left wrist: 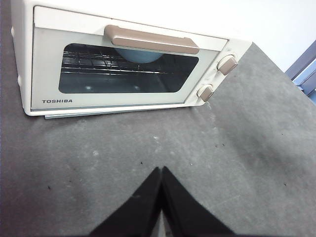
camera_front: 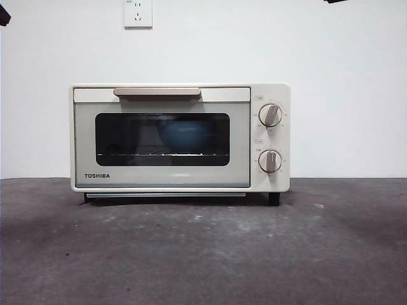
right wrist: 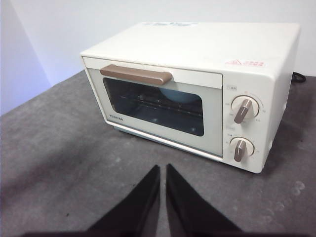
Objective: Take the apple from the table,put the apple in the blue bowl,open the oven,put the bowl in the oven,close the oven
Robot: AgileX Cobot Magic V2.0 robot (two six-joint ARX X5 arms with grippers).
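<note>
The cream-white TOSHIBA oven (camera_front: 180, 137) stands on the grey table (camera_front: 203, 254) with its door shut. Behind the dark window the blue bowl (camera_front: 183, 136) rests on the wire rack; it also shows in the left wrist view as the bowl (left wrist: 138, 55) and in the right wrist view as the bowl (right wrist: 177, 95). The apple is hidden from every view. My left gripper (left wrist: 161, 170) hangs shut above the table in front of the oven (left wrist: 123, 64), holding nothing. My right gripper (right wrist: 163, 168) is shut and empty too, off the oven's (right wrist: 197, 89) knob side.
A beige bar handle (camera_front: 157, 93) runs along the door's top, with two round knobs (camera_front: 270, 115) on the right panel. A wall socket (camera_front: 138, 13) sits above the oven. Black arm tips show at the top corners (camera_front: 4, 14).
</note>
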